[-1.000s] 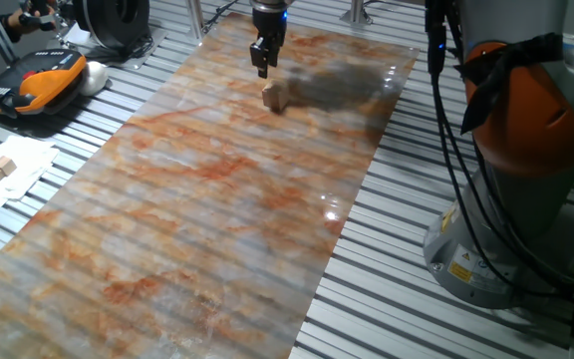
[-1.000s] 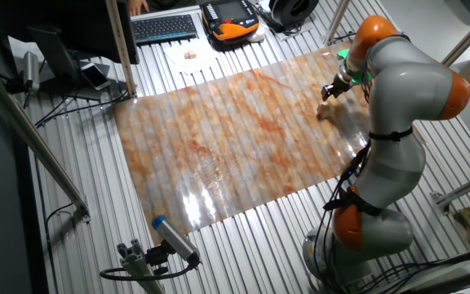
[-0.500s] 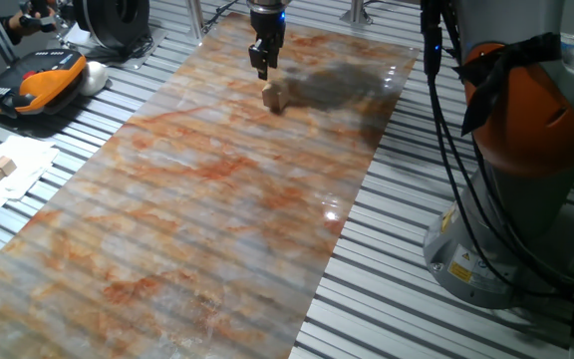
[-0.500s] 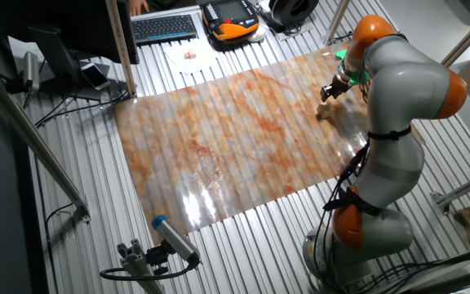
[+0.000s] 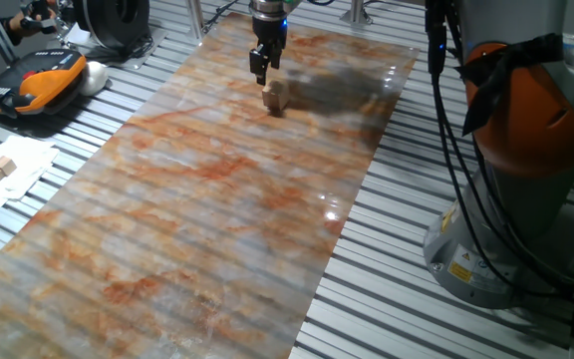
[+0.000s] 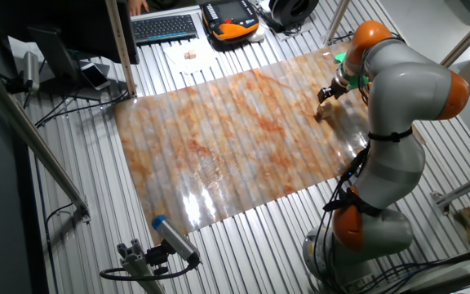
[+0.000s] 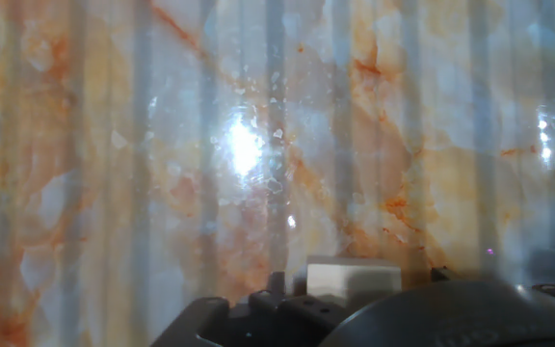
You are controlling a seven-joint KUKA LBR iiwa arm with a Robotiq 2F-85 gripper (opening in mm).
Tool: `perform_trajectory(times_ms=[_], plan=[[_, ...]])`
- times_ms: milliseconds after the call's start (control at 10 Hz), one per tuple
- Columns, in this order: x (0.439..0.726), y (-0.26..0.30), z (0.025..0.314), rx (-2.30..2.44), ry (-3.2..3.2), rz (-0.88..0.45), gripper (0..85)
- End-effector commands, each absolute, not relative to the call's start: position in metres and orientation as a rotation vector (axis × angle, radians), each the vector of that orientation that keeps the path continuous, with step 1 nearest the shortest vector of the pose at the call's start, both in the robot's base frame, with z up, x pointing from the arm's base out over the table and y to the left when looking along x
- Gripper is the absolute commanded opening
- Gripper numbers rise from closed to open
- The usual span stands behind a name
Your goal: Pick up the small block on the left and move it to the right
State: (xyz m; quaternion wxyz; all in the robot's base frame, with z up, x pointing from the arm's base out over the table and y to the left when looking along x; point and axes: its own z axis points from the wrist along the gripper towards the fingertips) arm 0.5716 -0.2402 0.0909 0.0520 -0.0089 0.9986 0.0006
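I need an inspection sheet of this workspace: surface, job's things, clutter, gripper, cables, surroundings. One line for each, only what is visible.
Surface: marbled orange-grey sheet over a slatted metal table; glare spots.
Job's things: small block resting on the sheet.
Clutter: two small cubes on white paper, off the sheet.
Gripper: gripper just above the block; jaw state unclear.
Cables: black bundle beside the robot base.
Surroundings: keyboard, orange-black handheld controller.

We see two small tan cubes (image 5: pixel 4 168) on white paper (image 5: pixel 8 172), a keyboard (image 6: pixel 164 28), and an orange-and-black pendant (image 5: pixel 33 78) beside the marbled mat (image 5: pixel 217 199).
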Motion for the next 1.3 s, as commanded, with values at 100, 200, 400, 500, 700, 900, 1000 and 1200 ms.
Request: perform_trajectory(times_ms=[100, 200, 400, 500, 700, 900, 1000, 1200], plan=[[0.571, -0.24, 0.089, -0.045, 3.032, 0.0, 68.0], [0.571, -0.24, 0.088, -0.047, 3.03, 0.0, 68.0], [0.572, -0.24, 0.085, -0.051, 3.024, -0.006, 68.0], [0.572, -0.24, 0.084, -0.06, 3.024, -0.013, 68.0], [0.572, -0.241, 0.084, -0.075, 3.03, -0.008, 68.0], [0.573, -0.241, 0.083, -0.099, 3.046, 0.007, 68.0], [0.573, -0.241, 0.081, -0.097, 3.042, 0.012, 68.0], [0.573, -0.24, 0.08, -0.085, 3.036, 0.014, 68.0]])
